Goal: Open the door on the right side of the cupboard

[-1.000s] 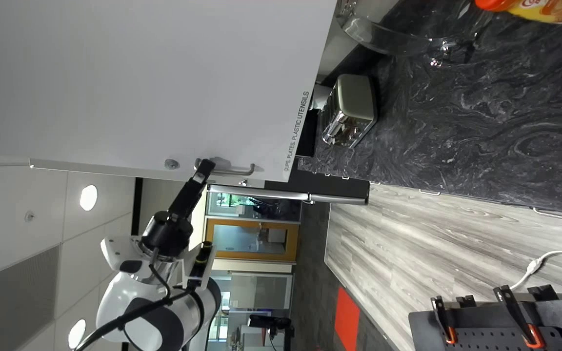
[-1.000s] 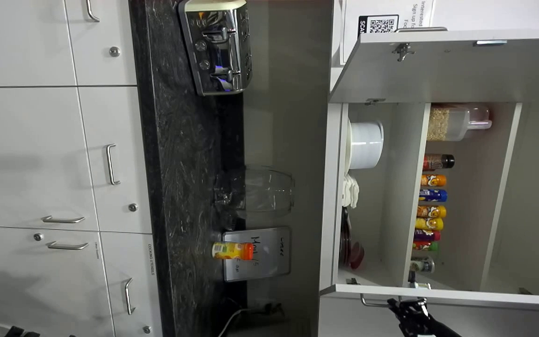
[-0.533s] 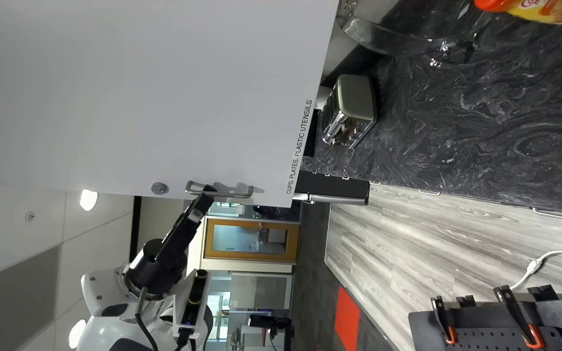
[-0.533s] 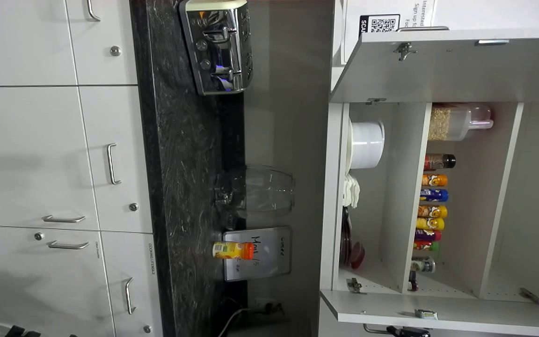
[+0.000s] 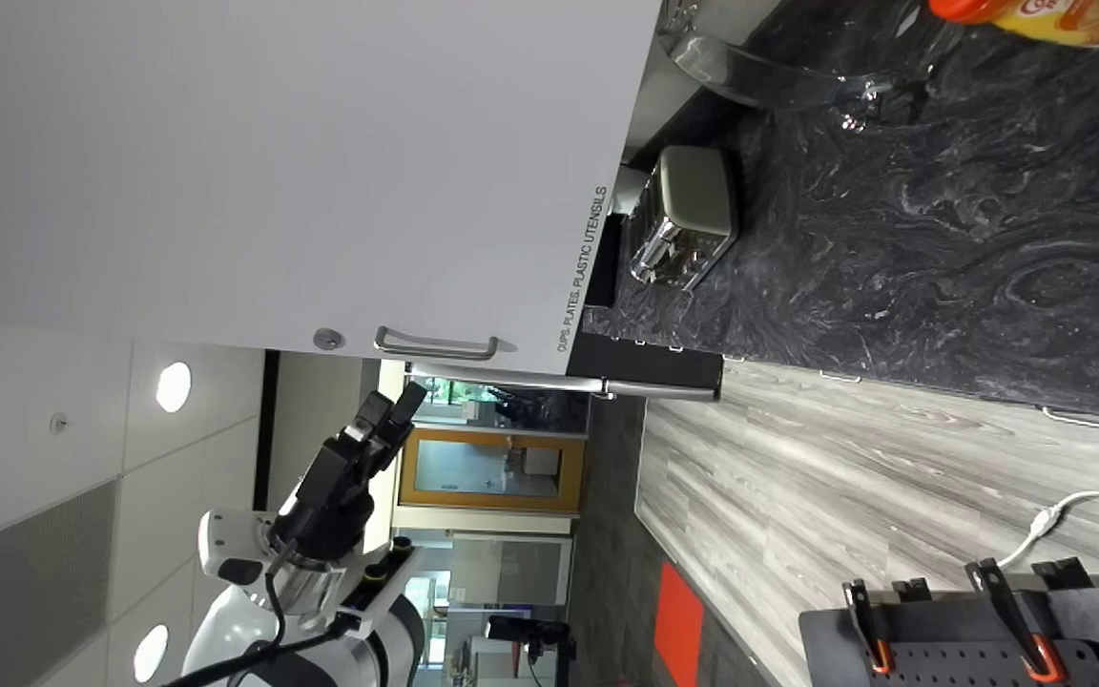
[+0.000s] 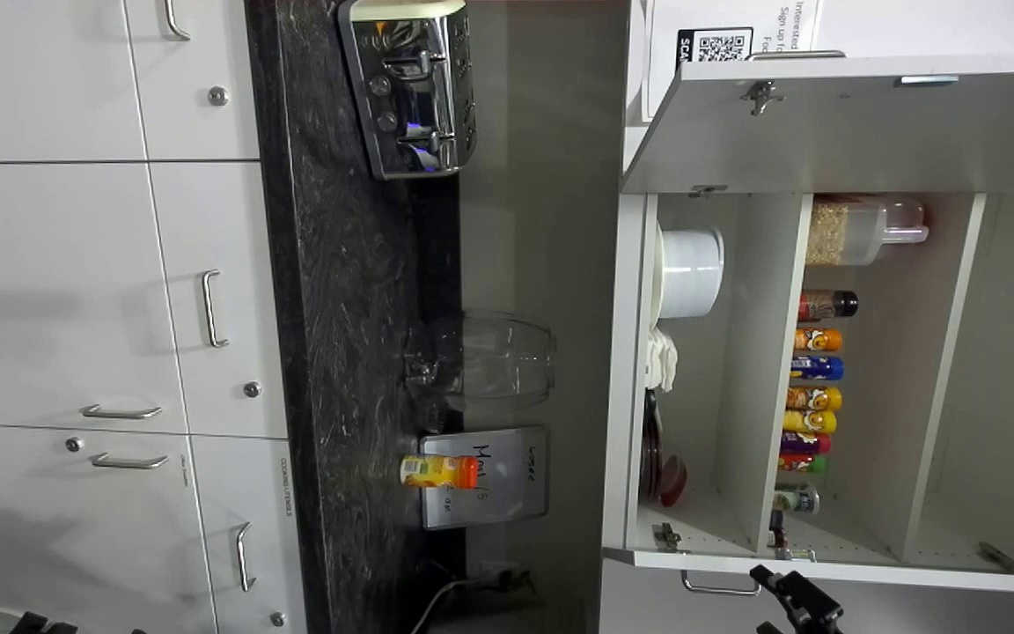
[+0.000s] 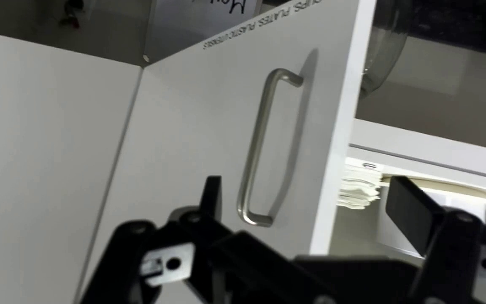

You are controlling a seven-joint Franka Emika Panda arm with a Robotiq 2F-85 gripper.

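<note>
Withdrawn from the bar handle (image 7: 258,143) of the door (image 7: 205,135), the gripper (image 7: 308,192) gapes wide, with marbled countertop (image 5: 893,229) and wood-plank floor (image 5: 798,477) below it, ceiling lights (image 5: 173,386) above.

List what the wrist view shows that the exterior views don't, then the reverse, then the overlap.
Only the wrist view: the seam where the door meets the neighbouring grey panel.
Only the exterior views: the toaster, the row of colourful containers and the white arm.
Both: the open door, its printed lettering, its silver bar handle and the open gripper.
</note>
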